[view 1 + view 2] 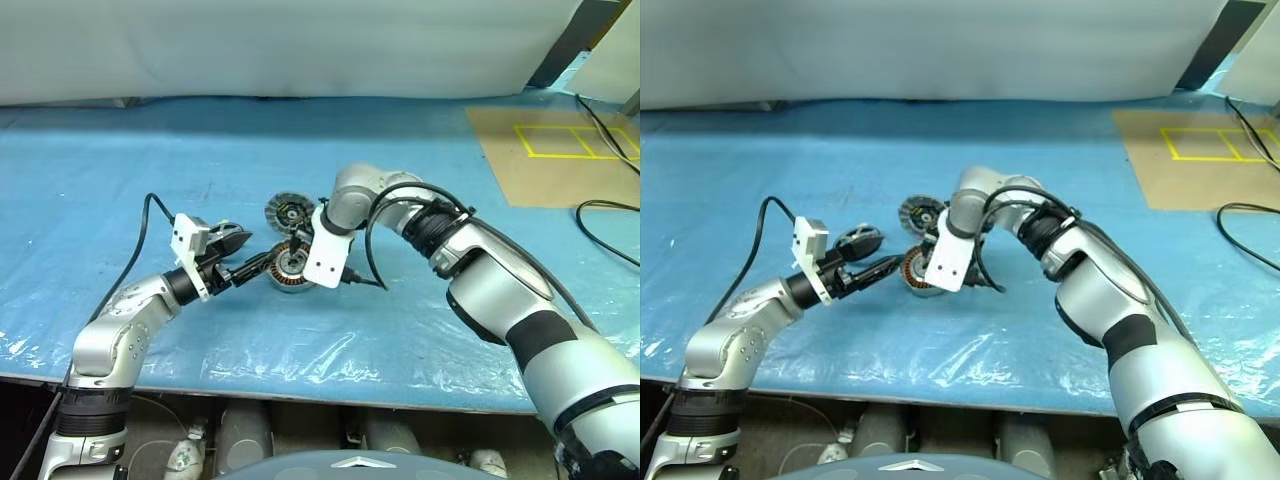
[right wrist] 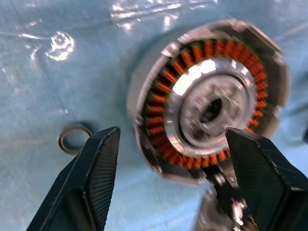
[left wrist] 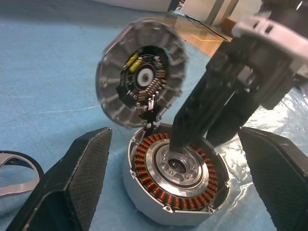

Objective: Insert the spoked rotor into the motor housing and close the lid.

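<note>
The motor housing (image 3: 144, 190) lies on the blue sheet, copper windings up. Inside the windings sits a silver disc with a central hub, which looks like the spoked rotor (image 2: 192, 113). The lid (image 3: 139, 79) stands tilted on edge just behind the housing (image 1: 288, 272), inner face showing, joined to it by thin wires. My right gripper (image 2: 172, 137) points down over the housing, open, with nothing between its fingers; one fingertip (image 3: 178, 137) hangs just over the hub. My left gripper (image 1: 255, 268) lies level at the housing's left, open, a finger (image 3: 82, 178) on each side.
A small metal ring (image 2: 74, 138) lies on the sheet near the housing. A curved silver part (image 3: 14, 175) sits beside my left gripper. A brown board with yellow tape (image 1: 560, 150) and black cables (image 1: 605, 215) are at the far right. The table's front edge (image 1: 300, 385) is close.
</note>
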### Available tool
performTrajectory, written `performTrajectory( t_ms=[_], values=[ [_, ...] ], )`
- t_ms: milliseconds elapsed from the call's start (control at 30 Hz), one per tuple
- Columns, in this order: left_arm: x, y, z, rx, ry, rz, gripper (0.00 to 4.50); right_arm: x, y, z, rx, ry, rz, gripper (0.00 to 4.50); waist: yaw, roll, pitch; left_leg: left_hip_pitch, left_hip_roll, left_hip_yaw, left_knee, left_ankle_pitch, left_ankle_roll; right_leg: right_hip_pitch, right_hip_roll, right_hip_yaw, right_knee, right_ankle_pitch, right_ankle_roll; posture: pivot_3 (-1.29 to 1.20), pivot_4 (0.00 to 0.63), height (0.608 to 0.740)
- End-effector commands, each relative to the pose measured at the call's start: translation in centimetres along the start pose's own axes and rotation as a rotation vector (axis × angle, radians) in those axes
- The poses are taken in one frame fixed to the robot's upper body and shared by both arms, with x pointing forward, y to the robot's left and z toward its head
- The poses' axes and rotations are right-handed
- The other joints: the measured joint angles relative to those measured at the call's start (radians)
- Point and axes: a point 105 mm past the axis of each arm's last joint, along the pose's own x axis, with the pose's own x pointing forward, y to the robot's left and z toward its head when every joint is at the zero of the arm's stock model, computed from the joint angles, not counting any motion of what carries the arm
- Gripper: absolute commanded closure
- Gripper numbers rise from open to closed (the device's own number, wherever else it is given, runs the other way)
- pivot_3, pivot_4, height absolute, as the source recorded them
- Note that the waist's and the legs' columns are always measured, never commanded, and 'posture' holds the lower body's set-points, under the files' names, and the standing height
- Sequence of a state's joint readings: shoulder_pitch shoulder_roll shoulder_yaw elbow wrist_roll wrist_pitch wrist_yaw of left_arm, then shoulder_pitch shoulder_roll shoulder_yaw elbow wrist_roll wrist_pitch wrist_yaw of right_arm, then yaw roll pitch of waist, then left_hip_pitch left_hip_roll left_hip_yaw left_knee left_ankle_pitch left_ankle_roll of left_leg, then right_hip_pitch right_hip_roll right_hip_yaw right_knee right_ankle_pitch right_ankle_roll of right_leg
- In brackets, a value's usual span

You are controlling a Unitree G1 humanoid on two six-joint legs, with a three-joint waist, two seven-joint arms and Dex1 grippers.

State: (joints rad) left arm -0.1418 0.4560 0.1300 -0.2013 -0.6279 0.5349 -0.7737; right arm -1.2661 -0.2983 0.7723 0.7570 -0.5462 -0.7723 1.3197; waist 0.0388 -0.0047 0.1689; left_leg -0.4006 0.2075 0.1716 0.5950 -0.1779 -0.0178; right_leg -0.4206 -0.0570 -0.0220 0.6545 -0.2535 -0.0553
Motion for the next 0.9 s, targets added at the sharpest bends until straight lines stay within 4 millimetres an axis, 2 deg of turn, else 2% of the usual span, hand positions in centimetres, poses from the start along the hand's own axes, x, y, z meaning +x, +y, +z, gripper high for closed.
performTrajectory(
  t_ms=[33, 167, 267, 333, 433, 467, 533, 600, 667, 700, 767, 900],
  values=[
    [0.0, -0.4, 0.7, 0.020, -0.017, -0.023, 0.08, -2.2, -1.4, 0.1, 0.001, -0.021, -0.060, 1.04, 0.000, 0.000, 0.000, 0.000, 0.000, 0.000, 0.000, 0.000, 0.000, 0.000, 0.000, 0.000, 0.000, 0.000, 0.000, 0.00, 0.150, 0.740],
    [0.1, -0.4, 0.7, 0.018, -0.010, -0.031, 0.08, -4.4, -1.2, 1.2, 0.063, -0.119, -0.070, 1.04, 0.001, 0.000, 0.000, -0.001, 0.000, 0.000, 0.000, 0.000, 0.000, 0.000, 0.000, 0.000, 0.000, 0.000, 0.000, 0.00, 0.150, 0.740],
    [0.1, -0.7, 0.7, 0.017, -0.004, -0.046, 0.08, -6.2, 0.0, 2.3, 0.180, -0.217, -0.082, 1.04, 0.007, -0.001, 0.000, -0.001, 0.000, -0.001, 0.000, 0.000, 0.001, 0.000, 0.000, 0.000, 0.000, 0.000, 0.000, 0.00, 0.150, 0.740],
    [0.1, -0.8, 0.8, 0.018, -0.003, -0.053, 0.08, -7.1, 0.8, 2.3, 0.291, -0.253, -0.108, 1.04, 0.009, -0.001, 0.000, -0.001, 0.000, -0.001, 0.000, 0.000, 0.001, 0.000, 0.000, 0.000, -0.001, 0.000, 0.000, 0.00, 0.150, 0.740],
    [-0.2, -1.1, 1.0, 0.019, -0.004, -0.057, 0.08, -8.2, 2.1, 0.7, 0.571, -0.192, -0.285, 1.04, 0.012, -0.002, 0.000, 0.000, 0.000, -0.001, 0.000, 0.000, 0.000, 0.002, 0.000, 0.000, -0.001, 0.000, 0.000, 0.00, 0.150, 0.740],
    [-0.3, -1.2, 1.0, 0.019, 0.001, -0.059, 0.08, -8.4, 2.5, 0.3, 0.715, -0.174, -0.365, 1.04, 0.013, -0.002, 0.000, 0.000, 0.000, -0.001, 0.000, 0.000, 0.000, 0.002, 0.000, -0.001, -0.001, 0.000, 0.000, 0.00, 0.150, 0.740],
    [-0.6, -1.4, 1.0, 0.020, 0.010, -0.063, 0.08, -8.6, 3.5, 0.0, 0.920, -0.150, -0.460, 1.04, 0.016, -0.002, 0.000, 0.001, 0.000, -0.001, 0.000, 0.000, 0.000, 0.002, 0.000, 0.000, -0.002, 0.000, 0.000, 0.00, 0.150, 0.740],
    [-0.9, -1.5, 1.1, 0.017, 0.014, -0.068, 0.08, -8.3, 5.3, -0.3, 1.008, -0.109, -0.549, 1.04, 0.016, -0.001, 0.000, 0.002, -0.001, -0.001, -0.001, 0.000, -0.003, 0.002, 0.001, 0.000, -0.002, 0.000, 0.000, 0.00, 0.150, 0.740],
    [-1.0, -1.6, 1.2, 0.020, 0.025, -0.079, 0.08, -8.1, 6.3, 0.0, 1.212, -0.229, -0.718, 1.04, 0.020, -0.002, 0.000, 0.002, 0.000, -0.001, -0.002, -0.001, -0.005, 0.002, 0.001, 0.000, -0.003, 0.000, 0.000, 0.00, 0.150, 0.740],
    [-0.8, -1.5, 1.3, 0.020, 0.030, -0.083, 0.08, -7.2, 7.5, -0.1, 1.313, -0.245, -0.778, 1.04, 0.022, -0.002, 0.000, 0.004, 0.000, 0.000, -0.002, -0.001, -0.005, 0.003, 0.002, 0.000, -0.004, 0.000, 0.000, 0.00, 0.150, 0.740],
    [-0.7, -1.3, 1.4, 0.022, 0.039, -0.092, 0.08, -5.4, 9.7, -0.1, 1.411, -0.211, -0.838, 1.04, 0.030, -0.001, 0.000, 0.008, 0.000, 0.000, -0.005, -0.001, -0.005, 0.007, 0.002, 0.001, -0.005, 0.000, 0.001, 0.00, 0.150, 0.740],
    [-0.2, -0.9, 1.6, 0.032, 0.051, -0.107, 0.08, -2.6, 11.6, -0.1, 1.529, -0.191, -0.915, 1.04, 0.030, -0.001, 0.000, 0.020, -0.002, 0.002, -0.014, -0.001, -0.005, 0.016, 0.000, 0.003, -0.012, 0.000, 0.001, 0.00, 0.150, 0.740]
  ],
)
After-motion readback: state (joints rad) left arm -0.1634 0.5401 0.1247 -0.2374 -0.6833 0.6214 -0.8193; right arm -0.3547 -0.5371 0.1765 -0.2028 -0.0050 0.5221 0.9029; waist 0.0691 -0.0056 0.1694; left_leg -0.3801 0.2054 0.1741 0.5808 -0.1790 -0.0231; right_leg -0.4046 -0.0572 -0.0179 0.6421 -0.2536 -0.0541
